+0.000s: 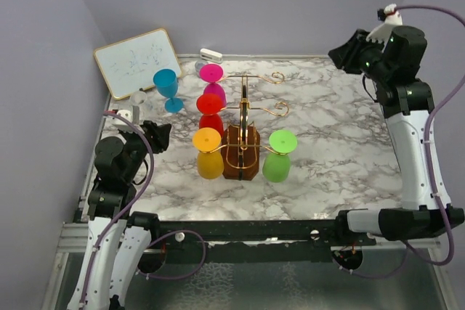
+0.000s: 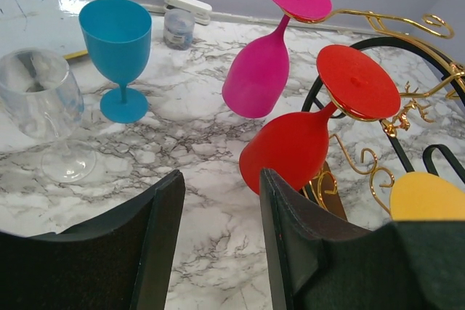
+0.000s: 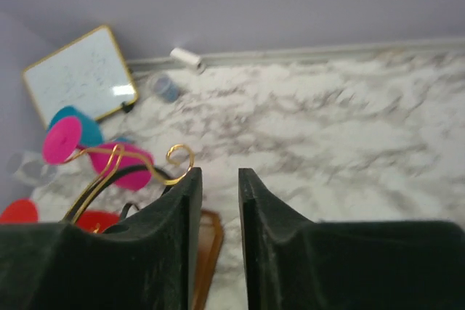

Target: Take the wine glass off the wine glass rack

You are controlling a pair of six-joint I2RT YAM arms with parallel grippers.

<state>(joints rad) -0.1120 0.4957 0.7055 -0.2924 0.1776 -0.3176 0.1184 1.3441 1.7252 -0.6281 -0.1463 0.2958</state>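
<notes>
The left gripper [image 2: 218, 230] is partly open with nothing in it, just beside the red glass [image 2: 290, 152] that hangs upside down on the rack [image 1: 241, 152], and the right gripper [image 3: 216, 208] is open a little, holding nothing, far off to the rack's right.
</notes>
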